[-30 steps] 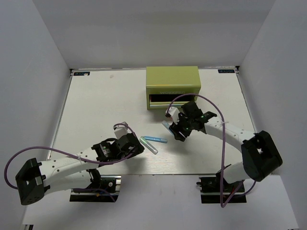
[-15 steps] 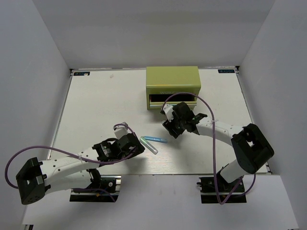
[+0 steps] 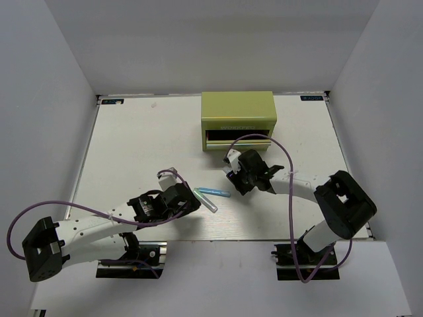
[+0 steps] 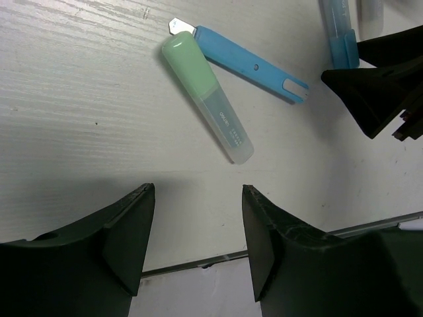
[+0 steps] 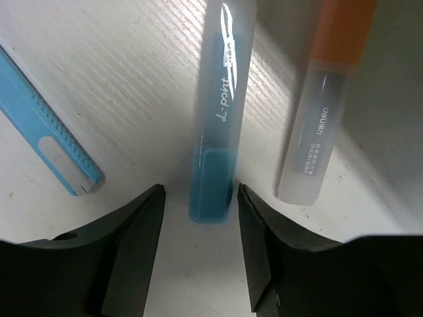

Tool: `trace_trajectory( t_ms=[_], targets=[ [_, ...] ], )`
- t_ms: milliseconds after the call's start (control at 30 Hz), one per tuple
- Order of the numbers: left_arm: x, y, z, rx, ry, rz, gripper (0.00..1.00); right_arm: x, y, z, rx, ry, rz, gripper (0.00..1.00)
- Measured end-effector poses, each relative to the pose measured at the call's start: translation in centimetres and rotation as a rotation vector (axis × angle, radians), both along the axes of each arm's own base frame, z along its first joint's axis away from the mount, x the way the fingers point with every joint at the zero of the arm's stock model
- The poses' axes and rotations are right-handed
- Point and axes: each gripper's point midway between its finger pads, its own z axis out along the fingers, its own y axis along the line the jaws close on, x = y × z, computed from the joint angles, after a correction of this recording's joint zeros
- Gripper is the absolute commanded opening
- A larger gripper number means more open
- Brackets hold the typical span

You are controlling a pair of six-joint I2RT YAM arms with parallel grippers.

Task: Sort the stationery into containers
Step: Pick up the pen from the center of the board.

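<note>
Right hand (image 5: 200, 193) spread, straddling the translucent blue marker stick (image 5: 221, 99), slim gaps each side, orange-ended stick (image 5: 324, 132) just beside. Left hand (image 4: 197, 195) spread too, near pale green stick (image 4: 208, 109). Olive-green metal box (image 3: 238, 109) only shows from above.

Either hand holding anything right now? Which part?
Nothing held. Left hand open above the table. Right hand open, straddling the blue stick at its dark end, not clamped.

Bright, even diffuse overhead light; soft faint shadows on table (image 3: 132, 139). No glare, top view sharp. Wrist views: fingers (image 5: 125, 251) dark, soft; blue stick (image 5: 221, 99) print crisp.
</note>
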Motion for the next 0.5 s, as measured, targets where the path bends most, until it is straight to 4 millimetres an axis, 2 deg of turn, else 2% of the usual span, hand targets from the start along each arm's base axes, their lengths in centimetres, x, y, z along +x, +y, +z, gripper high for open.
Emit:
trace_trajectory(
  t_ms=[133,200,267,300,333,500],
  targets=[
    [0.08,-0.12,0.11,-0.004,-0.005,-0.003,0.66,-0.02,0.1,0.02,0.016,-0.025,0.001,0.53],
    [0.12,-0.2,0.18,-0.008,-0.008,-0.003,0.66,-0.05,0.2,0.0,0.02,-0.031,0.005,0.49],
    [0.16,-0.27,0.24,-0.011,-0.01,-0.003,0.66,-0.08,0.26,0.0,0.022,-0.032,0.008,0.42],
    [0.18,-0.3,0.26,-0.013,-0.011,-0.003,0.66,-0.12,0.3,0.0,0.023,-0.031,0.011,0.34],
    [0.2,-0.33,0.28,-0.014,-0.011,-0.003,0.66,-0.17,0.34,-0.01,0.024,-0.03,0.015,0.3],
    [0.23,-0.43,0.05,-0.006,-0.006,-0.004,0.66,-0.87,0.62,0.18,0.041,-0.007,0.043,0.18]
  ],
)
